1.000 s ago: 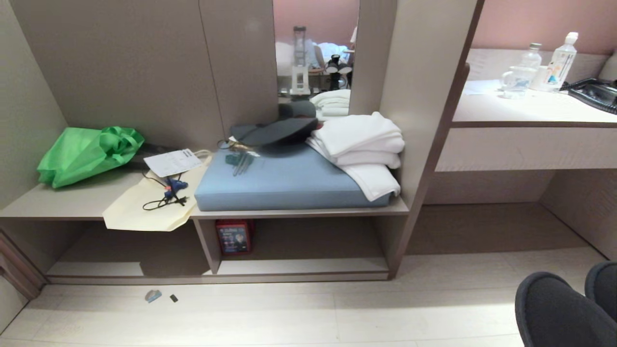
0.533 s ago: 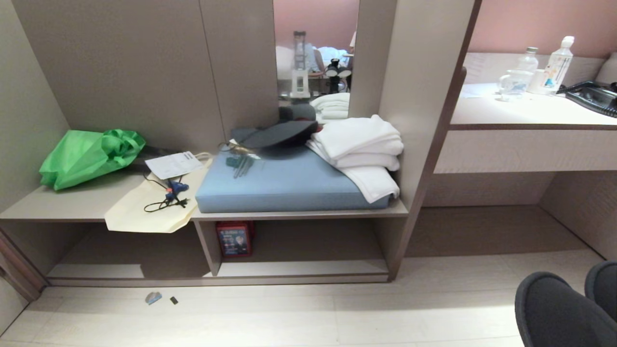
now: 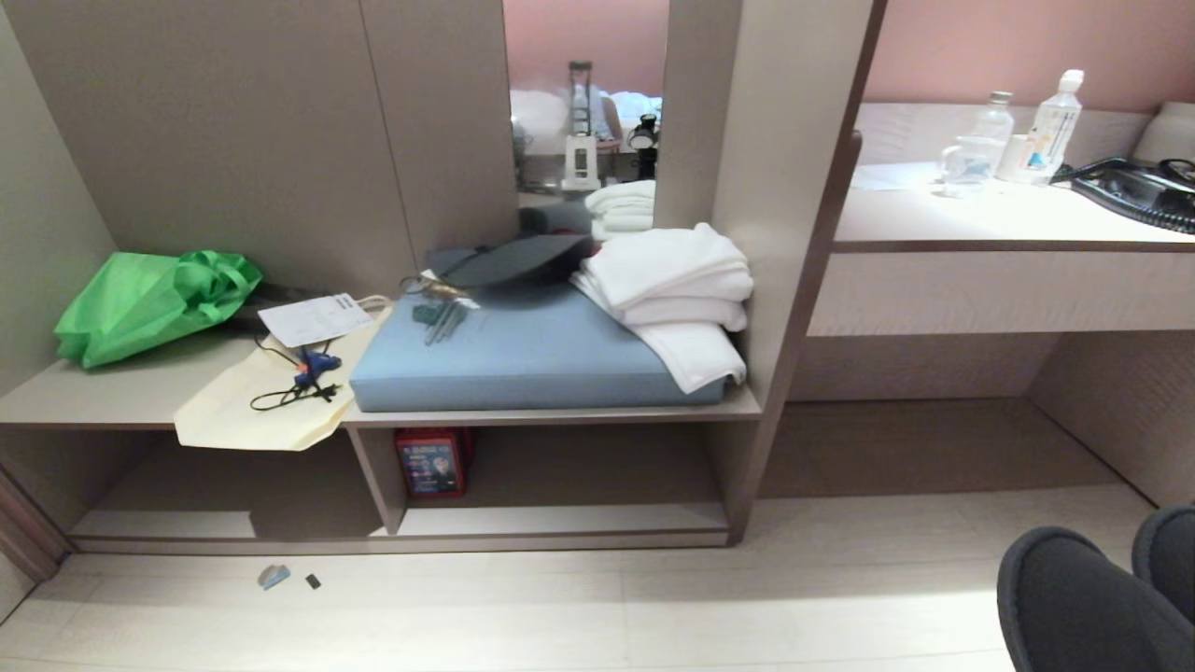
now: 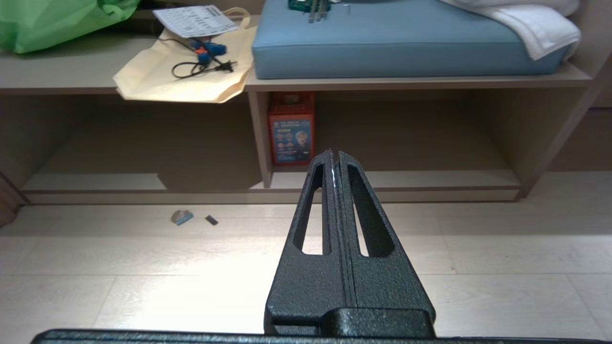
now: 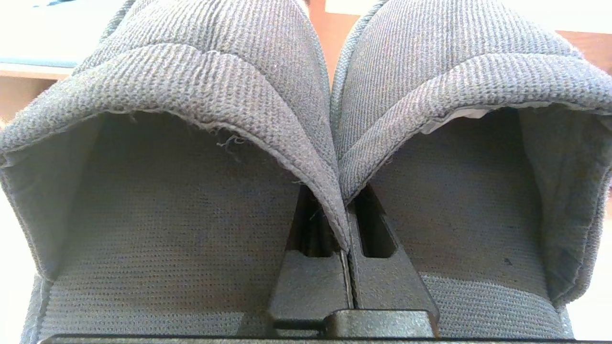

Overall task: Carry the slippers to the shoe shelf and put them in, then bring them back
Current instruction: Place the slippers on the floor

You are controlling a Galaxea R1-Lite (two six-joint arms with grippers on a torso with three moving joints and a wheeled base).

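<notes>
The slippers point(image 3: 1083, 597), dark grey with wide straps, hang together at the lower right of the head view, above the pale floor. In the right wrist view my right gripper point(image 5: 346, 248) is shut on the inner edges of both straps, with one slipper point(image 5: 191, 71) on either side point(image 5: 454, 62); the fingertips are hidden by fabric. The shoe shelf point(image 3: 560, 518), a low taupe cubby with an upright divider, stands ahead and to the left, also seen in the left wrist view point(image 4: 430, 179). My left gripper point(image 4: 334, 155) is shut and empty, pointing steeply down in front of the shelf above the floor.
A red box point(image 3: 429, 462) stands in the right compartment beside the divider. The bench above holds a blue cushion point(image 3: 532, 355), white towels point(image 3: 672, 289), a cream tote point(image 3: 252, 411) and a green bag point(image 3: 140, 303). A desk point(image 3: 999, 219) with bottles lies right. Small scraps point(image 3: 274, 576) lie on the floor.
The whole head view has shifted: the shelf and bench sit a little further left in the picture. The slippers keep their place at the lower right.
</notes>
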